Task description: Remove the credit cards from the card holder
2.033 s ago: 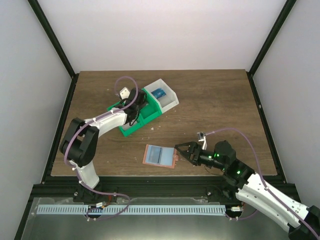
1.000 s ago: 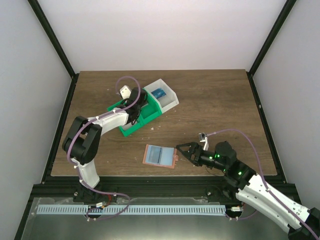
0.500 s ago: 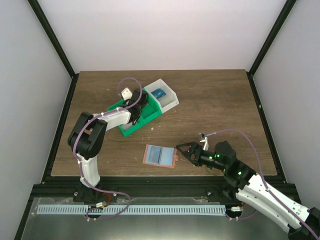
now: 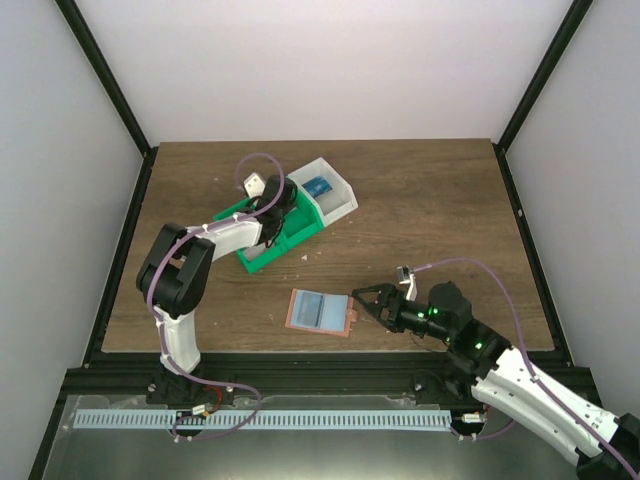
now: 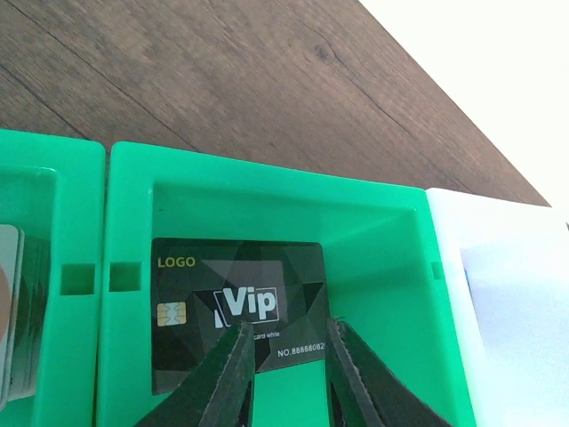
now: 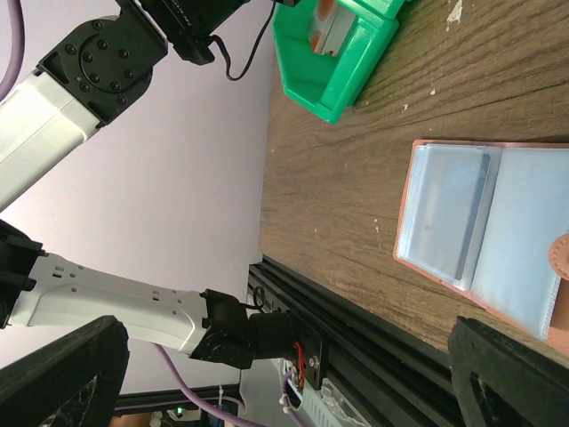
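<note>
The salmon-brown card holder (image 4: 318,312) lies open on the table, with no card in its clear left sleeve. My right gripper (image 4: 363,304) stands open just right of the card holder (image 6: 524,231), touching nothing. My left gripper (image 5: 289,327) hangs over the middle compartment of the green bin (image 5: 373,222). Its jaws are slightly apart with nothing between them. A black credit card (image 5: 204,294) printed "Vip" lies flat on that compartment's floor, below the fingertips.
The bin (image 4: 262,258) sits at the back left of the table. Its white end compartment (image 4: 340,200) holds a blue card (image 4: 319,186). More cards (image 5: 11,320) stand in the green compartment to the left. The black frame rail (image 6: 356,311) runs along the table's near edge.
My left gripper's jaws have parted a little above the green bin, and the black card lies loose below them. The right arm and the card holder have not moved.
</note>
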Motion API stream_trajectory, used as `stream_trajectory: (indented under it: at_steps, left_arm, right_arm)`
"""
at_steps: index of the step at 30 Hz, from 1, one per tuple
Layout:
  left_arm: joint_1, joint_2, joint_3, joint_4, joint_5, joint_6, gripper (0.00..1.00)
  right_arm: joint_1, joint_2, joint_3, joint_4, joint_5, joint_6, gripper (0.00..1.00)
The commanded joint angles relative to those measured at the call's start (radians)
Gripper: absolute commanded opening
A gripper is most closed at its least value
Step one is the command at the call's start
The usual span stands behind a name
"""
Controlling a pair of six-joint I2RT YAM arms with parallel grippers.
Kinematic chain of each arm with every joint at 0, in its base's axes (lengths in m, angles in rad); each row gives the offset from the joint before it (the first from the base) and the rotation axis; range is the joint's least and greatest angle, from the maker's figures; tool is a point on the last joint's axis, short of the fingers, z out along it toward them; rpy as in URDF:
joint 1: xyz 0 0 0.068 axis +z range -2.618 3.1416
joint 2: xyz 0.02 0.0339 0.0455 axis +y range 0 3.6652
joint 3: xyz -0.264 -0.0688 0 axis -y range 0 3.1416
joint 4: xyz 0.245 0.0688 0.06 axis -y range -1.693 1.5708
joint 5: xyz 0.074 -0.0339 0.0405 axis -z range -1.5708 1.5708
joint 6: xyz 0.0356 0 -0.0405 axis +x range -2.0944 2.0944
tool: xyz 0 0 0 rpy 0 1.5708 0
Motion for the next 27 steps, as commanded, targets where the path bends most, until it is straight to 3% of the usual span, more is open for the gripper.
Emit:
stream_trajectory:
  at_steps: [1, 5, 7, 14, 18, 24, 27]
  left_arm:
    - [0.008, 0.009, 0.017, -0.048, 0.002, 0.014, 0.26]
    - [0.008, -0.015, 0.026, -0.065, 0.005, 0.033, 0.3]
    - [0.008, -0.038, 0.024, -0.072, 0.01, 0.053, 0.39]
    - [0.008, -0.175, -0.017, -0.067, 0.089, 0.199, 0.84]
    - [0.008, -0.289, -0.091, -0.052, 0.165, 0.284, 0.98]
    - [0.008, -0.427, -0.139, -0.138, 0.39, 0.407, 1.0]
    - [0.006, -0.488, -0.195, -0.159, 0.52, 0.483, 0.94]
  right_arm:
    - [-0.008, 0.003, 0.036, -0.003, 0.01, 0.002, 1.0]
    - [-0.008, 0.003, 0.037, -0.005, 0.008, -0.002, 1.0]
    - [-0.008, 0.004, 0.037, -0.009, 0.005, -0.009, 1.0]
    - [-0.009, 0.001, 0.058, -0.098, 0.021, -0.058, 1.0]
    - [-0.009, 0.014, 0.117, -0.2, 0.073, -0.093, 1.0]
    - [-0.009, 0.041, 0.164, -0.201, 0.064, -0.187, 1.0]
    - [-0.009, 0.089, 0.182, -0.19, 0.036, -0.218, 1.0]
